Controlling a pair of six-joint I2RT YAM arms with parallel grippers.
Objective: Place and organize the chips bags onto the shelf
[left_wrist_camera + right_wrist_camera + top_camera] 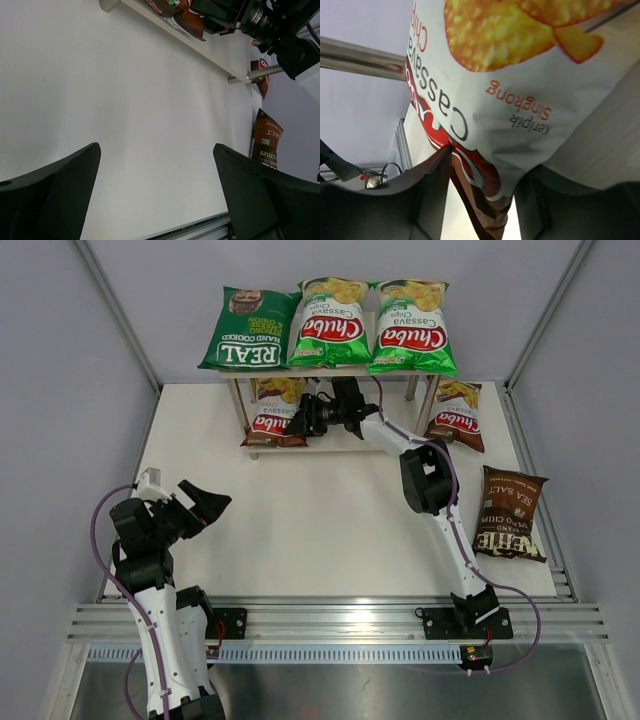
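Right gripper (299, 422) releases a brown-red Chuba bag (270, 412) on the shelf's (330, 443) lower tier; three green bags (330, 325) fill the top. Left gripper (208, 497) hangs open above the table's (300, 525) left side.

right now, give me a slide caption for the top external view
Right claw releases a brown-red Chuba bag on the shelf's lower tier; three green bags on top.

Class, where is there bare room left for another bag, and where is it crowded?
Free: lower board right of the brown-red Chuba bag and right end effector; the table between shelf and left end effector. Crowded: top board, filled by three green bags.
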